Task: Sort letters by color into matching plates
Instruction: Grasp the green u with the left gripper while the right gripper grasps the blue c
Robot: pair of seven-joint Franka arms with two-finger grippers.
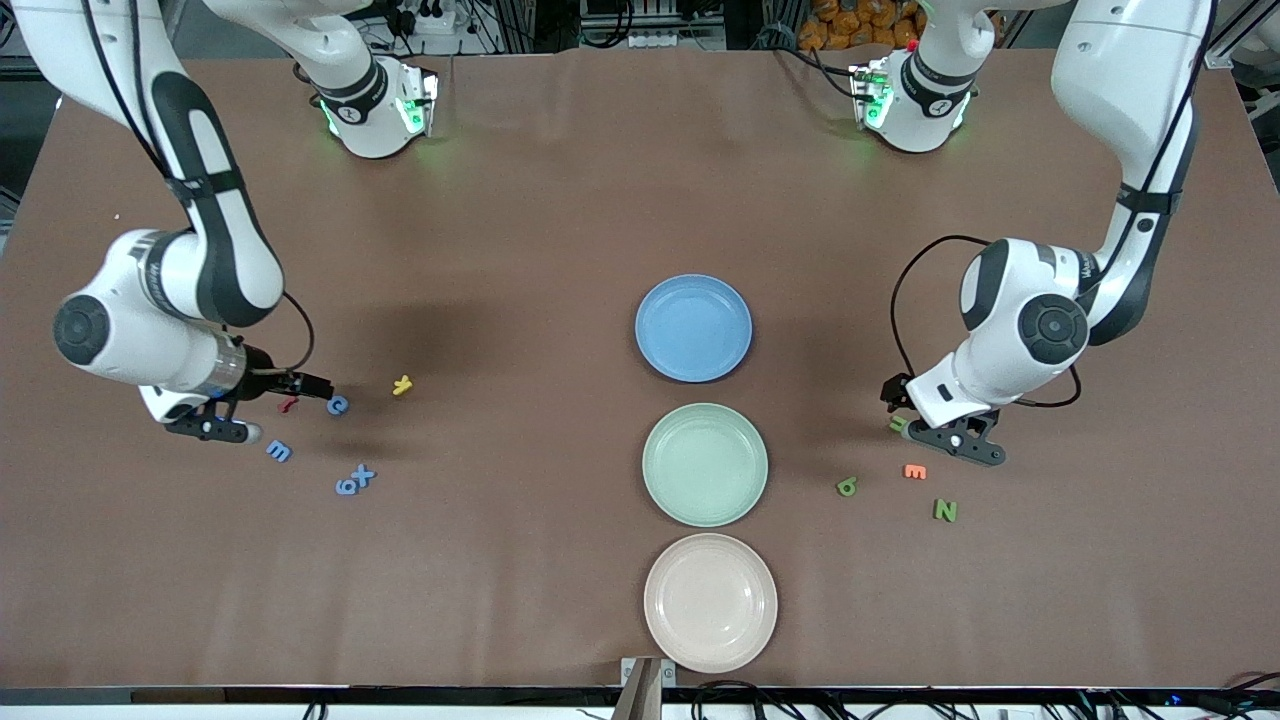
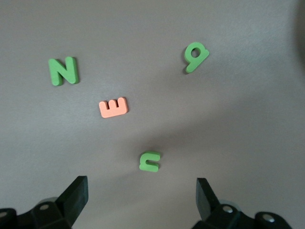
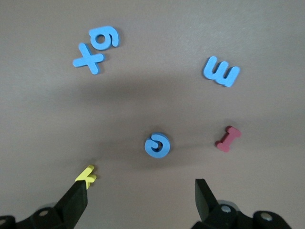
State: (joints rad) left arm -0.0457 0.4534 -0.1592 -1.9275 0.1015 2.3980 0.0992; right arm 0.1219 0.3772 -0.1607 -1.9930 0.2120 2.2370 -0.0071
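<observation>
Three empty plates lie in a row mid-table: blue [image 1: 693, 327], mint green [image 1: 705, 464] and pinkish-beige [image 1: 710, 602], the last nearest the front camera. My left gripper [image 1: 897, 395] [image 2: 142, 200] hovers open and empty just short of a small green letter [image 2: 150, 161]. An orange E [image 2: 113, 107], a green N [image 2: 63, 70] and a green 9 [image 2: 196, 57] lie close by. My right gripper [image 1: 305, 383] [image 3: 141, 200] is open and empty over a blue c [image 3: 157, 144], a red I [image 3: 228, 139] and a yellow letter [image 3: 87, 174]. A blue m [image 3: 220, 71], x [image 3: 88, 61] and 6 [image 3: 104, 37] lie nearby.
Both letter clusters sit on the brown table [image 1: 520, 250], one toward each arm's end, with the plates between them. A small grey bracket [image 1: 648, 672] stands at the table's front edge, just below the beige plate.
</observation>
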